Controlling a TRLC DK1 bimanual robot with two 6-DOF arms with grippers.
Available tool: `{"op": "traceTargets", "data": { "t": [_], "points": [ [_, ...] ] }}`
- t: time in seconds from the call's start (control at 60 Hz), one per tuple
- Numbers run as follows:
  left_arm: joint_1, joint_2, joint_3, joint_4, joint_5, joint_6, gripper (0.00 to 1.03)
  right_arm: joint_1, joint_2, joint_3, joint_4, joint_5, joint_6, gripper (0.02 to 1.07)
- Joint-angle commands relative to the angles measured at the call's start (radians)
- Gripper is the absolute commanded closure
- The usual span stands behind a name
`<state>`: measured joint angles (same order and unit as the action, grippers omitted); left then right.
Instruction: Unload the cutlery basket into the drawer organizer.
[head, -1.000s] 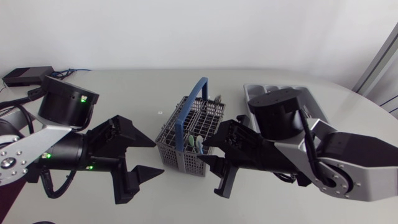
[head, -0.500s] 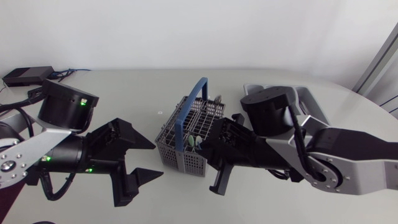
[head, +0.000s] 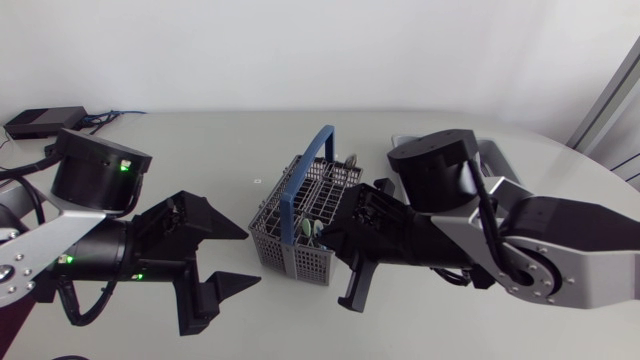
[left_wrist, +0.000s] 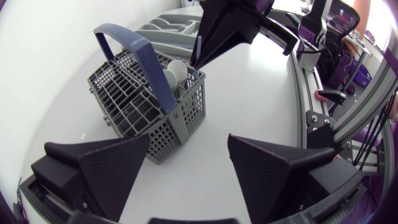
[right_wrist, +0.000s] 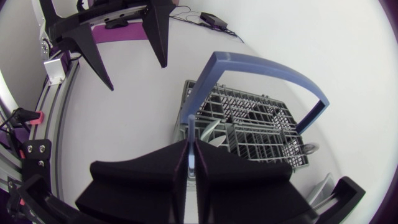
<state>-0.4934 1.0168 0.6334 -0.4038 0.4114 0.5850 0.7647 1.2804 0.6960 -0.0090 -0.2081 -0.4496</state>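
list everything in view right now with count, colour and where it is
cutlery basket: one, grey mesh with a blue handle, middle of the table
cutlery: several pieces, count unclear, pale green, white and silvery, standing in the basket
cutlery handle: one, pale, sticking up from the basket
drawer organizer: one, grey, right of the basket, partly hidden
black box: one, black, table's far left corner
left gripper: one, black, open, beside the basket, touching nothing
right gripper: one, black, shut on the cutlery handle, over the basket
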Motion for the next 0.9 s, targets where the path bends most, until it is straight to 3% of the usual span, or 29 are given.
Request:
{"op": "traceTargets", "data": {
  "t": [0.0, 0.65, 0.75, 0.883],
  "points": [
    [-0.002, -0.012, -0.029, -0.007, 0.007, 0.029, 0.05, 0.015, -0.029, 0.039, -0.026, 0.001, 0.008, 1.01],
    [-0.005, -0.041, -0.034, -0.024, 0.007, 0.033, 0.05, 0.051, -0.262, 0.195, -0.284, 0.044, 0.061, 1.01],
    [-0.005, -0.041, -0.037, -0.024, 0.007, 0.033, 0.05, 0.028, -0.312, 0.220, -0.347, 0.032, 0.077, 1.01],
    [-0.005, -0.041, -0.041, -0.023, 0.007, 0.035, 0.05, -0.107, -0.355, 0.243, -0.413, -0.062, 0.094, 1.01]
  ]
}}
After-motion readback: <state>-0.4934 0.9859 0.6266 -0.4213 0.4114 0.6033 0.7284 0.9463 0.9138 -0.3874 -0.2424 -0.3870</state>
